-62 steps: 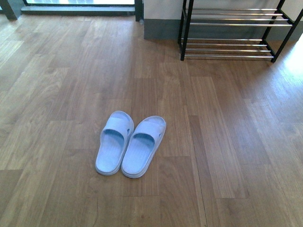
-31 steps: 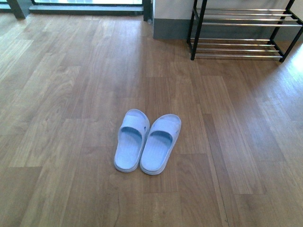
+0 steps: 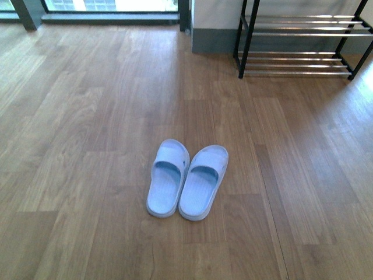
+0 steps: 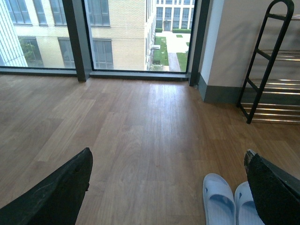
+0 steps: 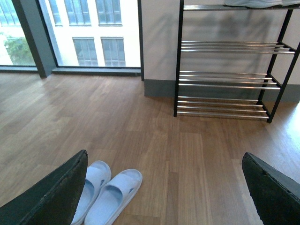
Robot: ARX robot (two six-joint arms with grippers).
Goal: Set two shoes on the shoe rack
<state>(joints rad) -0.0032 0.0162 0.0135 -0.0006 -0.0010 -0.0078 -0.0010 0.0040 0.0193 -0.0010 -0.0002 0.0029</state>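
Observation:
The two shoes are pale blue slide slippers lying side by side on the wooden floor, the left shoe point(image 3: 168, 178) touching the right shoe point(image 3: 204, 182), toes pointing away. The shoe rack point(image 3: 297, 65), black-framed with chrome rods, stands against the wall at the far right. Neither arm shows in the front view. My left gripper point(image 4: 168, 159) is open above the floor; the shoes point(image 4: 218, 199) lie by its right finger point(image 4: 274, 192). My right gripper point(image 5: 165, 157) is open too. The shoes point(image 5: 112, 197) sit by its left finger point(image 5: 56, 197), with the rack point(image 5: 225, 79) beyond.
Floor-to-ceiling windows point(image 4: 122, 33) with dark frames line the far wall left of the rack. A grey skirting point(image 5: 159, 89) runs under the white wall behind the rack. Something white point(image 5: 258, 3) lies on the rack's top shelf.
The front view has shifted: the slippers and the rack now appear further right in the picture. The slippers keep the same side-by-side arrangement.

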